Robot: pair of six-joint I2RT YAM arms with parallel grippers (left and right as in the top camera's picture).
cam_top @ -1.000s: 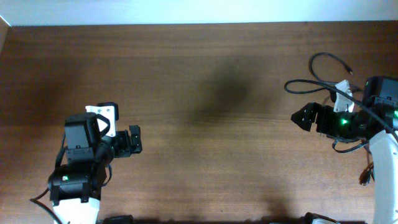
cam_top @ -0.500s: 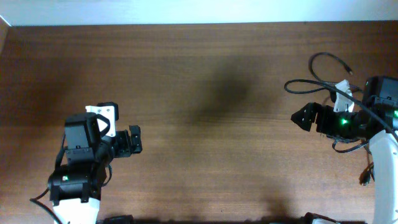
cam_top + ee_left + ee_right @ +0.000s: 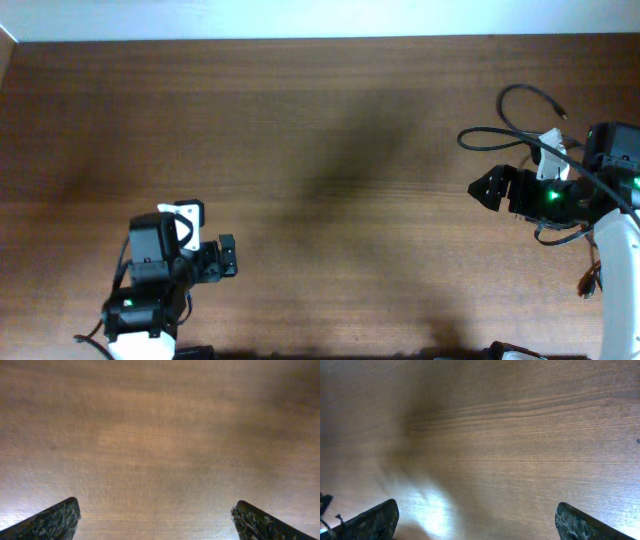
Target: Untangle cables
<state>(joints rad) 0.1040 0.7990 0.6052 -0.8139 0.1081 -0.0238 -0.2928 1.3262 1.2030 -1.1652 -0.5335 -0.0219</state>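
Thin black cables [image 3: 520,110] lie in loose loops at the table's far right, with one plug end [image 3: 562,113] near the back right. Part of them runs under my right arm, and another end shows by the right edge [image 3: 588,285]. My right gripper [image 3: 484,188] is open and empty, just left of the cables, over bare wood [image 3: 477,520]. A bit of cable shows at the lower left edge of the right wrist view [image 3: 326,510]. My left gripper [image 3: 229,256] is open and empty at the front left, over bare wood [image 3: 155,520], far from the cables.
The brown wooden table [image 3: 320,150] fills the views. A white wall strip [image 3: 300,18] runs along the back edge. A white tag or clip [image 3: 553,145] sits on the right arm by the cables.
My left arm has pulled back toward the front edge and a little right. The right arm and the cables have not moved.
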